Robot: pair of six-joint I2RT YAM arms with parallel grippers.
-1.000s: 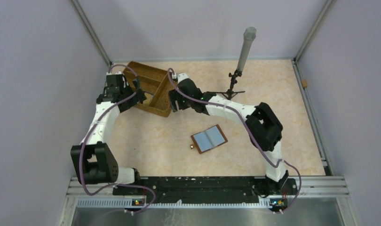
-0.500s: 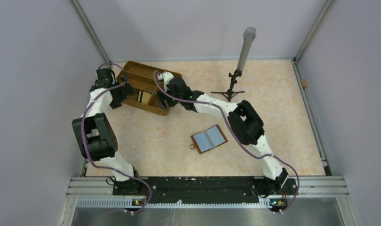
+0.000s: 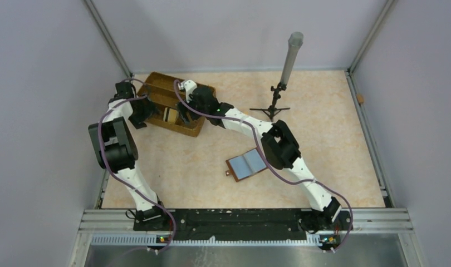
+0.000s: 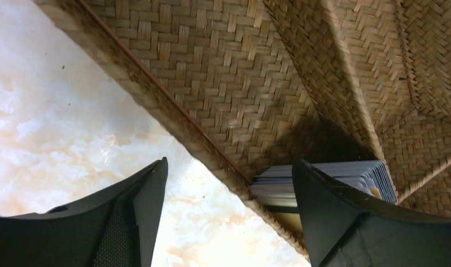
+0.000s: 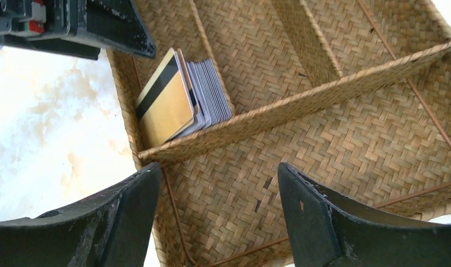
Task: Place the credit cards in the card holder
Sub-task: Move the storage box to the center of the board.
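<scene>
The credit cards [image 5: 181,97] stand as a stack in a left compartment of the wicker tray [image 5: 323,144], a gold one with a black stripe in front and blue-grey ones behind. They also show in the left wrist view [image 4: 329,175] and the top view [image 3: 170,115]. My left gripper [image 4: 229,186] is open, astride the tray's front rim, one finger beside the stack. My right gripper [image 5: 217,186] is open and empty above the tray's right compartment. From above, the left gripper [image 3: 143,109] and right gripper [image 3: 184,110] flank the stack. The brown card holder [image 3: 247,164] lies open on the table, apart.
A grey pole on a black tripod [image 3: 283,78] stands at the back middle. A small orange piece [image 3: 359,99] lies at the right wall. The left gripper's body [image 5: 73,25] shows at the top left of the right wrist view.
The right gripper has moved left, farther over the tray. The left arm's elbow has swung up and in, and its gripper stays at the tray's front rim. The card holder has not moved.
</scene>
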